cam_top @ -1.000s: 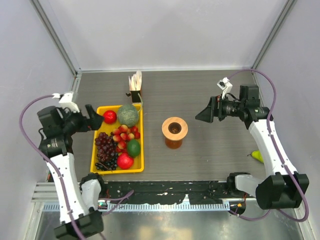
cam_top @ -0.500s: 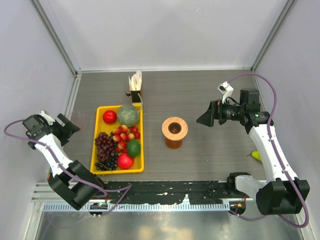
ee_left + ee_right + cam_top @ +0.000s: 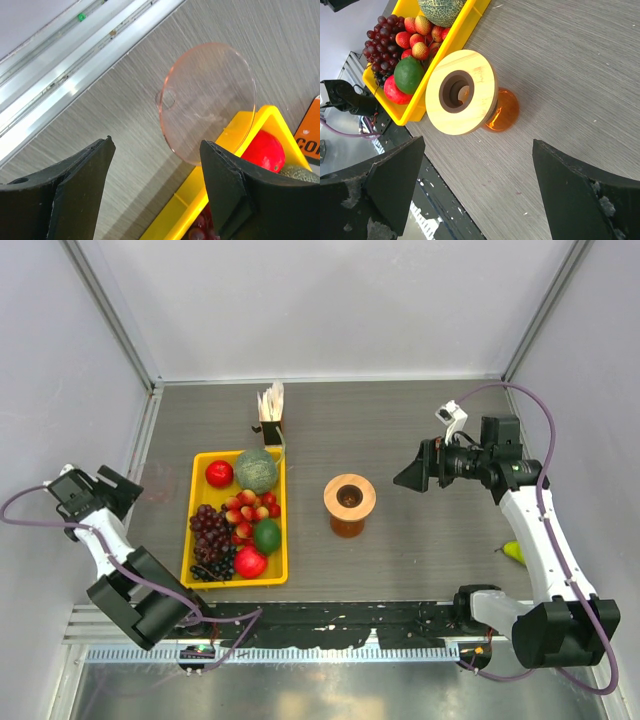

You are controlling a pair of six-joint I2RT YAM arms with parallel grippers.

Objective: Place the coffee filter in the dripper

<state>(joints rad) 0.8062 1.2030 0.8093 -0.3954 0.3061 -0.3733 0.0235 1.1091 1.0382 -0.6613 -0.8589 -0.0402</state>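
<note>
The dripper (image 3: 349,497), a tan wooden ring with a dark centre hole, sits on a small amber glass jug (image 3: 348,528) mid-table. In the right wrist view the dripper (image 3: 481,99) lies ahead of my right gripper (image 3: 479,141), which is open and empty. That right gripper (image 3: 402,478) hovers to the right of the dripper. At the far left of the table, left of the yellow tray, my left gripper (image 3: 127,490) is open with nothing between its fingers (image 3: 157,142). The coffee filter, a clear pinkish cone, stands on the table left of the tray; an upright bundle of white papers (image 3: 271,402) stands at the back.
A yellow tray (image 3: 284,540) holds a melon, grapes, an apple and other fruit. The clear pinkish cone stands wide rim up on the table by the tray's corner (image 3: 186,204). A green pear (image 3: 514,552) lies near the right arm. A metal rail borders the left side.
My left arm has swung from the tray's left edge out to the far left of the table, and its jaws have narrowed a little. The right arm has barely shifted.
</note>
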